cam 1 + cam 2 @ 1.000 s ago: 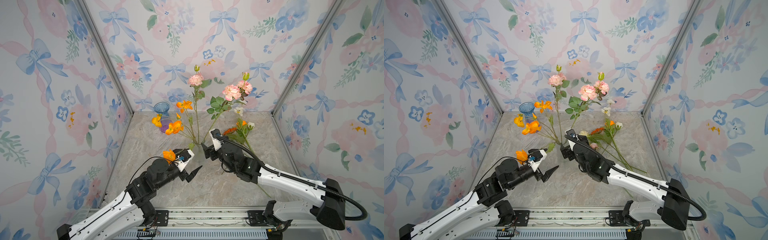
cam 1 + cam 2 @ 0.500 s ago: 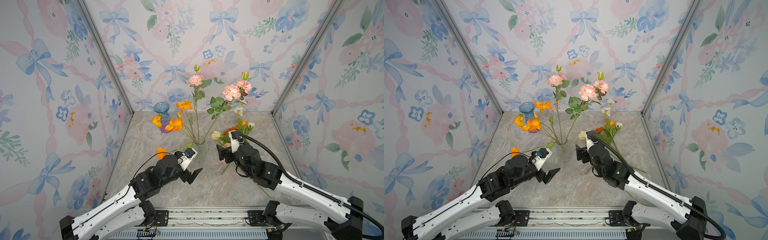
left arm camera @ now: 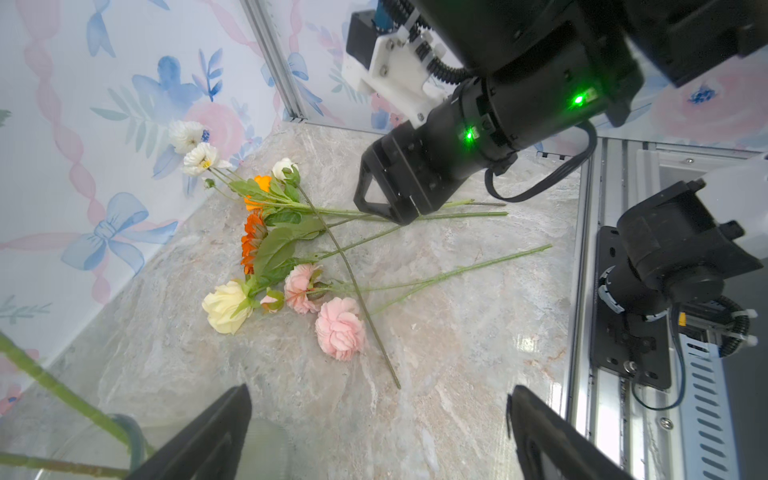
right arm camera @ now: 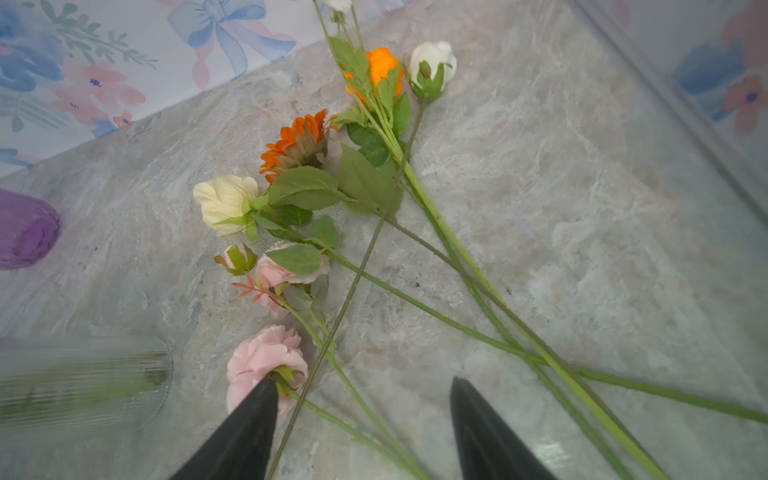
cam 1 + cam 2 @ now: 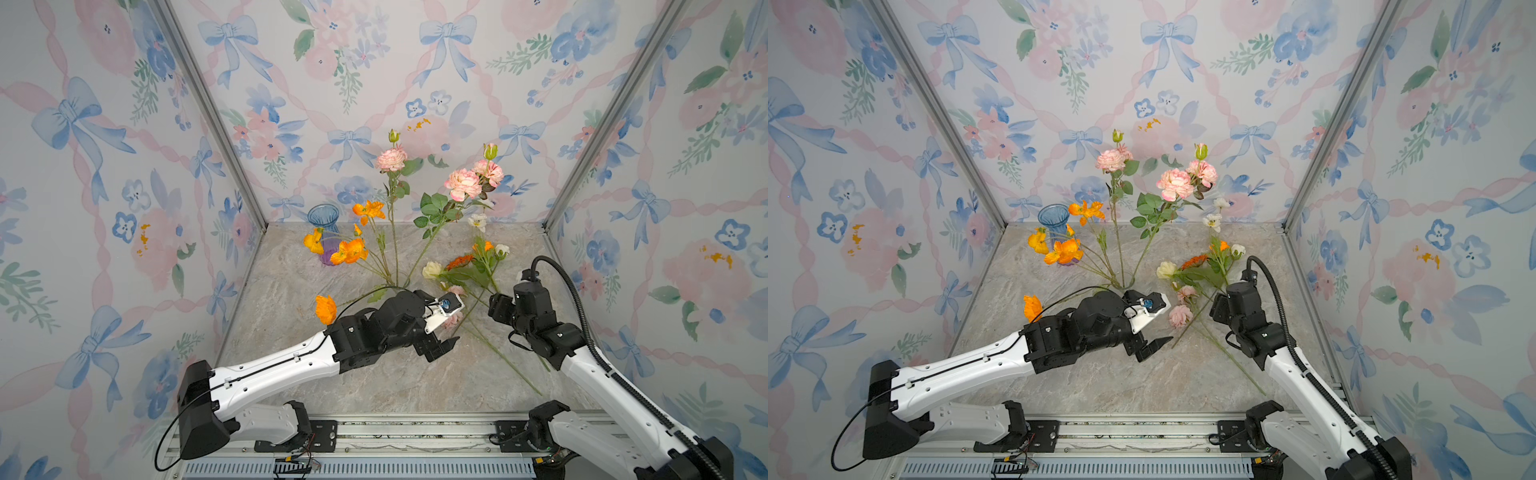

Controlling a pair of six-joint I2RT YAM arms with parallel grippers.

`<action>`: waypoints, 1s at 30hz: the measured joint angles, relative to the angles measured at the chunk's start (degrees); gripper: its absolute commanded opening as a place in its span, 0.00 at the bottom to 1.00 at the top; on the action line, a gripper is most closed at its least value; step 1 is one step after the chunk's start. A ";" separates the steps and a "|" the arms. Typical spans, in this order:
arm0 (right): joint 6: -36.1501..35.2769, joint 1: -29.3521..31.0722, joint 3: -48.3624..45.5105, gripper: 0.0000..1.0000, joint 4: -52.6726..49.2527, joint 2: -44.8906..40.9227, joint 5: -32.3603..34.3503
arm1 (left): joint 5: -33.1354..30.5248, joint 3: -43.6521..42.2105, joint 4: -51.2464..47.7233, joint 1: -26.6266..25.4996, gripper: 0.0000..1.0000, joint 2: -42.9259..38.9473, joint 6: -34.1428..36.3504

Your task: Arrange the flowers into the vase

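Flowers (image 3: 340, 328) pink, orange, cream, lying loose; left gripper (image 3: 379, 390) wide; right gripper (image 4: 362, 381) parted above them.

Blue glass vase (image 5: 323, 215), purple toward its base, stands upright well beyond the left fingers (image 5: 448, 343), near the back-left corner. Marble tabletop (image 5: 374, 386) lies beneath the right fingers (image 4: 486, 432). Floral wallpaper (image 5: 104, 166) encloses three sides. Slotted metal rail (image 5: 395, 432) runs along the near edge.
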 measured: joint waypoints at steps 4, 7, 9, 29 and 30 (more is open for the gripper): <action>1.75 -5.79 -0.17 0.56 5.42 8.48 -8.28 | 0.17 2.25 1.03 0.26 0.98 3.80 6.03; 3.34 -7.74 0.59 0.51 9.62 15.17 -12.61 | 0.79 0.76 2.84 1.29 0.98 4.92 7.89; 4.31 -8.61 1.66 0.48 12.04 19.39 -14.86 | 0.72 -1.79 4.33 1.92 0.98 4.46 8.55; 7.96 -9.20 8.87 0.38 23.08 38.66 -17.44 | 0.46 -7.50 9.92 2.16 0.98 -0.13 10.47; 7.96 -9.22 9.11 0.38 23.12 39.04 -17.44 | 0.46 -7.50 9.90 2.16 0.98 -0.13 10.47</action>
